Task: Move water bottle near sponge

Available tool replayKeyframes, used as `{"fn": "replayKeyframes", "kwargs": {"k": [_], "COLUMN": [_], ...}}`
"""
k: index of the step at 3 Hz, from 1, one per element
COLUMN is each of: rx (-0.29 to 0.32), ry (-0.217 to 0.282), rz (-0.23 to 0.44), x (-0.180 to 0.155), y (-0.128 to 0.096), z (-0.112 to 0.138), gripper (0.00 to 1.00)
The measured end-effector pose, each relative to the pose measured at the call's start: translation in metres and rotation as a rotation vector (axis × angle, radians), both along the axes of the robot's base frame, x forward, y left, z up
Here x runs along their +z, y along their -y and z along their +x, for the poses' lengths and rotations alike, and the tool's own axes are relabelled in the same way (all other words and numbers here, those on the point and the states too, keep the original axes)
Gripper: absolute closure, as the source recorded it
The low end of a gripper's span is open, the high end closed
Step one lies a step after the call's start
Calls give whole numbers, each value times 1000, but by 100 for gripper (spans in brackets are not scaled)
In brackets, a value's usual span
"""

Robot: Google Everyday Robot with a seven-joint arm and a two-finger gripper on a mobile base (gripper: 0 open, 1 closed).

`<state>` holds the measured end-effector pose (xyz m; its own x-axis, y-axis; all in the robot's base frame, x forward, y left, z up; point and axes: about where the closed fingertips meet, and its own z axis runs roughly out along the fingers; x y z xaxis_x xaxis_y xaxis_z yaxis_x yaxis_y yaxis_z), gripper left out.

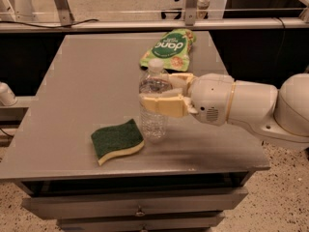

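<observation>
The bench (72,81) carries three things. The sponge (117,140) lies flat near the front edge, a bit left of the middle. The water bottle (153,124) stands upright just beside the sponge, to its right and a little behind it. I cannot tell if the two touch. The snack pouch (169,48) lies flat far back on the bench, behind the bottle and well apart from it. The gripper (157,92) is at the middle of the bottle. Its fingers (164,106) are loosely around the bottle, one in front and one behind. The arm (241,105) reaches away past the bench's right edge. Drawers (140,204) sit under the bench top.
</observation>
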<state>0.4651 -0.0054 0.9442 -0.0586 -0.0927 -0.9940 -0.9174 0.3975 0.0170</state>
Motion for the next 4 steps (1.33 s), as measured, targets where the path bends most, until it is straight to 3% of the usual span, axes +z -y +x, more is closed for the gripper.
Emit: {"fn": "replayKeyframes", "kwargs": {"k": [2,3,4], "rx": [24,33,34], "ry": [66,87,91], "rz": [-7,-8,-9], "x": [1,3,3], "y": [-3,-5,-4], "z": [-6,-7,-7], "gripper": [17,0,0]}}
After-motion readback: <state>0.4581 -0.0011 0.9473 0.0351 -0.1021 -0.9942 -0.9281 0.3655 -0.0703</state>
